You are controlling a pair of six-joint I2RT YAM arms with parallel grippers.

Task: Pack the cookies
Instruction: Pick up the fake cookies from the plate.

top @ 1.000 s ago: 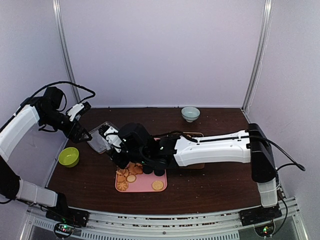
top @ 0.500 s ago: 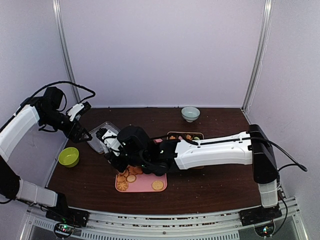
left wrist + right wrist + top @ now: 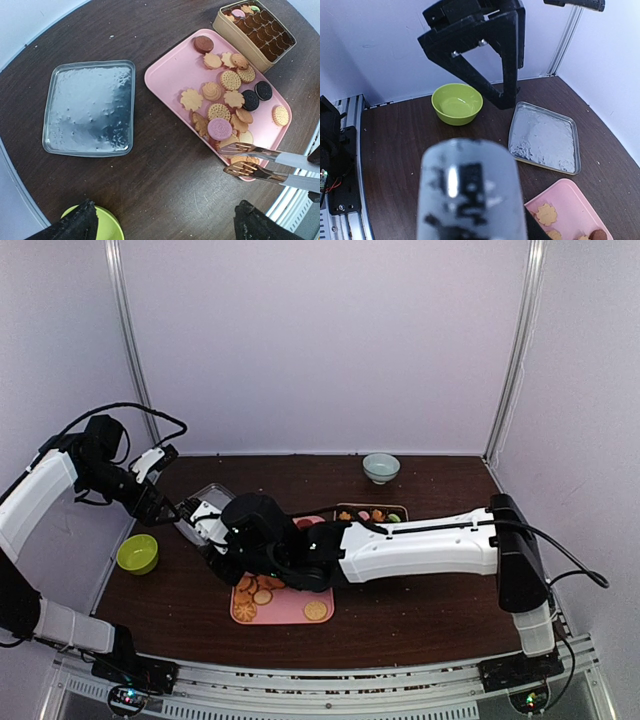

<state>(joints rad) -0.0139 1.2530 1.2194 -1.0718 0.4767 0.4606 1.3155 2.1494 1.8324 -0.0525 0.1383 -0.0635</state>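
Cookies (image 3: 262, 592) are seen scattered on pink tray (image 3: 288, 615) in top view; a few are set in gold tin (image 3: 370, 513). Right gripper (image 3: 215, 530) is held over tray's far-left corner. Left gripper (image 3: 172, 508) is held up beside silver lid (image 3: 205, 495), fingers spread, nothing grasped.

Left wrist: tongs (image 3: 260, 152) are clamped by right gripper, tips parted over tray edge beside pink cookie (image 3: 219, 128), nothing pinched.

Right wrist: foreground is blocked by blurred grey shape (image 3: 470, 190); green bowl (image 3: 457, 102) and lid are seen beyond.
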